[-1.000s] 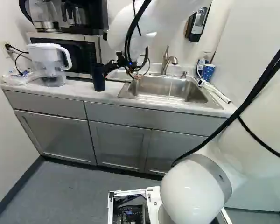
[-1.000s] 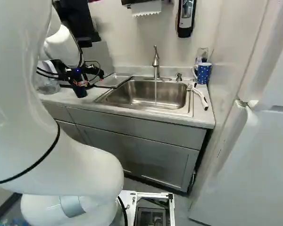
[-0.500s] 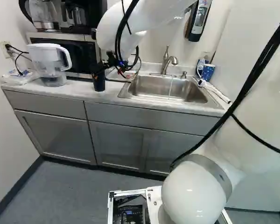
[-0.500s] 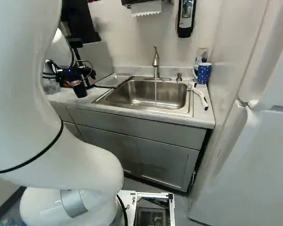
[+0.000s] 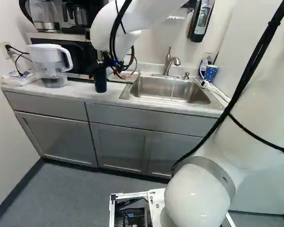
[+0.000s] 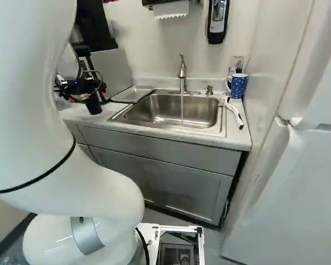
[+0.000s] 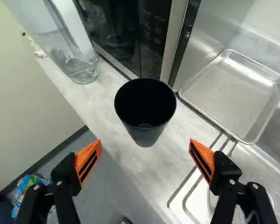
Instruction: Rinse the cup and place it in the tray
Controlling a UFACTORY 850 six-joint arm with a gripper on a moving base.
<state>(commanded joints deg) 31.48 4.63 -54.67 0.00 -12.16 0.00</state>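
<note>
With end effector (image 5: 105,71) wide apart, hovers near the cup (image 7: 144,134).
Faces it, dark and upright on the worktop (image 7: 123,161), between pitcher (image 7: 81,67) and metal tray (image 7: 233,93).

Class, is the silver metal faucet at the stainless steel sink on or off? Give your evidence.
On: in the right base view, a thin, clear stream of water runs from the faucet down into the sink.

A kitchenette, with sink (image 6: 171,113), faucet (image 6: 182,72), microwave (image 5: 78,54) and cabinets (image 5: 120,146).
</note>
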